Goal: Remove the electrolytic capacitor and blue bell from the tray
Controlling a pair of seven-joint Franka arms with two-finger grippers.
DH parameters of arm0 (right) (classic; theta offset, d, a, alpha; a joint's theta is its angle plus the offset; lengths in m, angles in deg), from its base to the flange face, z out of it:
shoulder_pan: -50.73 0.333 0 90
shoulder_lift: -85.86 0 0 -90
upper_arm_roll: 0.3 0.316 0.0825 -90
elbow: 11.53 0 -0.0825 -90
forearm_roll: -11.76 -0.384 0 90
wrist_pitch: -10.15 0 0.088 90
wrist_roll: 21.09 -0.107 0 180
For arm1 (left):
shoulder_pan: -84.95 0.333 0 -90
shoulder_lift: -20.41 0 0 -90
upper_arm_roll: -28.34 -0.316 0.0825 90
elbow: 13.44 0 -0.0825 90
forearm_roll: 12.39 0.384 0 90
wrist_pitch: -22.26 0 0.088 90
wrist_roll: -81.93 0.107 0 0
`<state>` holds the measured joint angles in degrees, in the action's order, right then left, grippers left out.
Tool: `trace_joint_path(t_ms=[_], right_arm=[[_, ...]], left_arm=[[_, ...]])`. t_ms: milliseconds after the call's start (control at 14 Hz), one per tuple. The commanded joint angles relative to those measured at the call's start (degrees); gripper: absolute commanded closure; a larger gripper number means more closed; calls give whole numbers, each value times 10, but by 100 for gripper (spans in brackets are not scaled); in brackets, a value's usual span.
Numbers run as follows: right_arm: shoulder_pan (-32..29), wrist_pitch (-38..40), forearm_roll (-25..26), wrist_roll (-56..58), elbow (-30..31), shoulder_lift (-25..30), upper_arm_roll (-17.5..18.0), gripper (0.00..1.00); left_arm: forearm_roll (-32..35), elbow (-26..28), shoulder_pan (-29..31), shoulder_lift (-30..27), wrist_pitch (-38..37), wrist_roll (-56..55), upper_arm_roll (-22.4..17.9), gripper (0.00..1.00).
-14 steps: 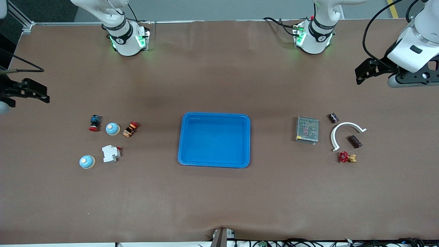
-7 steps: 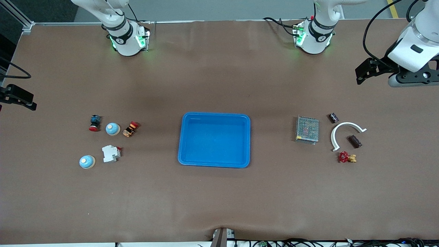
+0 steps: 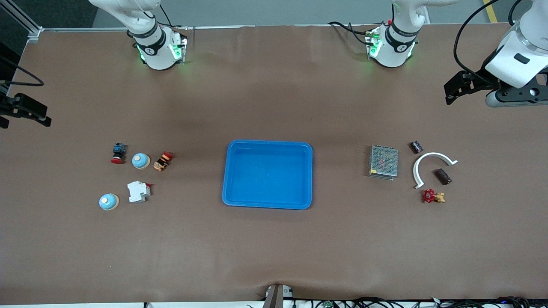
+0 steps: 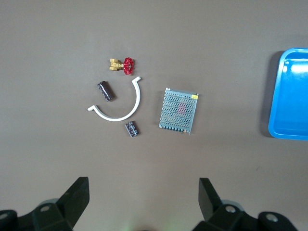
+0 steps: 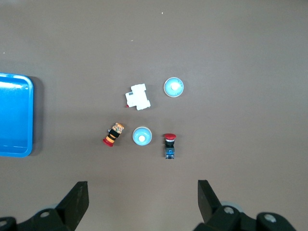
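Two blue bells (image 3: 140, 161) (image 3: 108, 202) sit on the bench (image 3: 274, 248) toward the right arm's end, well apart from the tray (image 3: 228, 171); one lies between a red-capped push button (image 3: 118, 153) and a striped selector switch (image 3: 162, 161), the other beside a white circuit breaker (image 3: 138, 191), nearer the front camera. Toward the left arm's end, the electrolytic capacitor (image 3: 442, 176) lies on its side within the curve of a white arc-shaped clip (image 3: 431, 167), with a small black terminal block (image 3: 416, 146), a red-handled brass valve (image 3: 433, 196) and a mesh-cased power supply (image 3: 383, 161) close by.

The tray holds nothing, so judging from how things lie, both named items are already out of it.

The capacitor looks light, stiff and smooth, a cylinder likely to roll; a grasp across its round body at mid-length would suit. The bells are domed and probably slippery on top, so the low rim or base seems the safer hold.

The left pincer (image 4: 143, 202) hangs wide over bare bench toward the left arm's end, holding nothing. The right pincer (image 5: 143, 202) hangs equally wide and empty over the right arm's end. Neither arm touches anything.
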<state>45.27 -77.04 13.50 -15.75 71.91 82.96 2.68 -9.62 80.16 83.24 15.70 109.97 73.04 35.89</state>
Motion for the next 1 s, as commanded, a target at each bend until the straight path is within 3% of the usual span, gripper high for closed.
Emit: trace_joint_path(t_ms=[0,142,427,926], right_arm=[[-13,-27,-15,-4,59,40,5,0],[-10,-28,-15,-4,59,40,4,0],[111,-36,-11,-4,56,39,-118,0],[110,-47,-9,-4,55,26,-119,0]], left_arm=[[-9,-10,-1,-3,-31,17,4,0],[-11,-9,0,-8,-34,18,8,0],[-11,-11,4,-11,-34,17,8,0],[-12,-21,5,-11,-34,17,4,0]])
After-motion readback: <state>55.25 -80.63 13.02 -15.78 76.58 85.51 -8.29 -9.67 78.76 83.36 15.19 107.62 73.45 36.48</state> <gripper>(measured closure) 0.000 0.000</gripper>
